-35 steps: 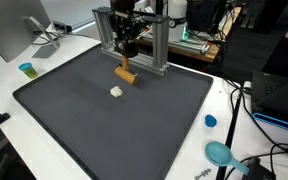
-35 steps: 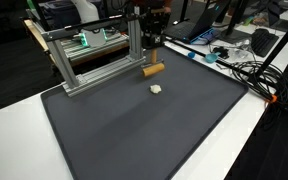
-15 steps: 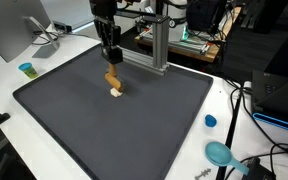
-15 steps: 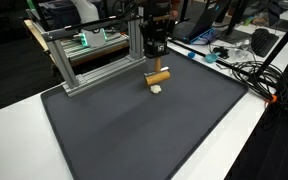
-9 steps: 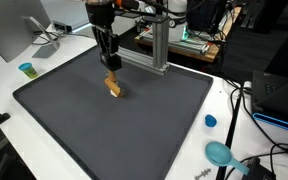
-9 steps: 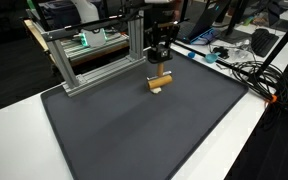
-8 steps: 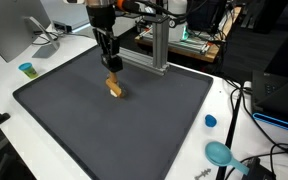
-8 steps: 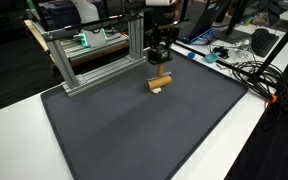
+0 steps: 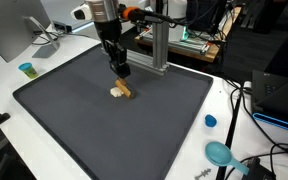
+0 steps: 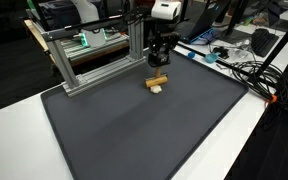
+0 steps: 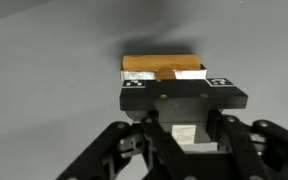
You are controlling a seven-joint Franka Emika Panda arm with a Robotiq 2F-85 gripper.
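My gripper [image 9: 122, 74] [image 10: 159, 66] is shut on a short wooden roller [image 9: 128, 92] [image 10: 158, 80] and holds it low over the dark mat [image 9: 104, 135] [image 10: 134, 135]. A small white lump [image 9: 115, 93] [image 10: 156, 89] lies on the mat right against the roller. In the wrist view the roller [image 11: 154, 67] shows past the gripper [image 11: 174, 82]. I cannot tell whether the roller touches the mat.
An aluminium frame [image 9: 160, 45] [image 10: 94, 55] stands at the back of the mat. A teal cup [image 9: 26, 69] sits on the white table; a blue cap [image 9: 210, 121] and a teal scoop [image 9: 220, 153] lie by cables [image 10: 246, 70].
The gripper has shifted and turned a little with the roller and come lower. The white lump, partly hidden behind the roller half a second ago, now shows beside it.
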